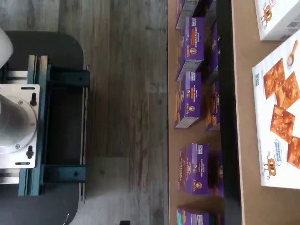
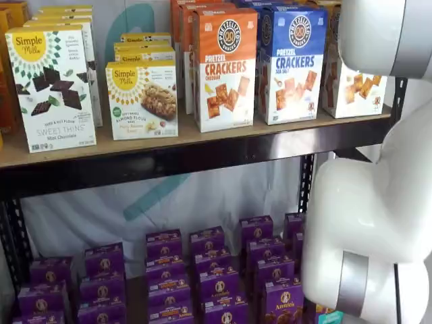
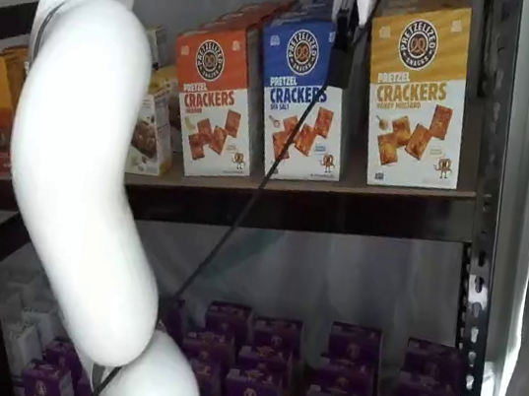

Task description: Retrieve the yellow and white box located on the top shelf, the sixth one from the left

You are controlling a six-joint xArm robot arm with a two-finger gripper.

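Note:
The yellow and white box point(image 3: 419, 97) stands at the right end of the top shelf point(image 3: 342, 215), next to a blue box. It has a yellow top and a white front picturing square crackers. In a shelf view point(image 2: 352, 84) my white arm hides most of it. The wrist view shows the blue box's white front with crackers point(image 1: 279, 117) on the tan board point(image 1: 246, 154). My gripper point(image 3: 347, 16) hangs from the view's top edge with a cable, in front of the gap between the blue and yellow boxes. Only its black fingers show, side-on, with no visible gap.
An orange Cheddar box point(image 2: 226, 67), a blue Sea Salt box point(image 2: 290, 64) and white Simple Mills boxes point(image 2: 52, 88) share the top shelf. Several purple boxes point(image 2: 202, 277) fill the lower shelf. My white arm point(image 2: 368, 223) stands before the shelves. A teal-bracket mount point(image 1: 42, 126) shows in the wrist view.

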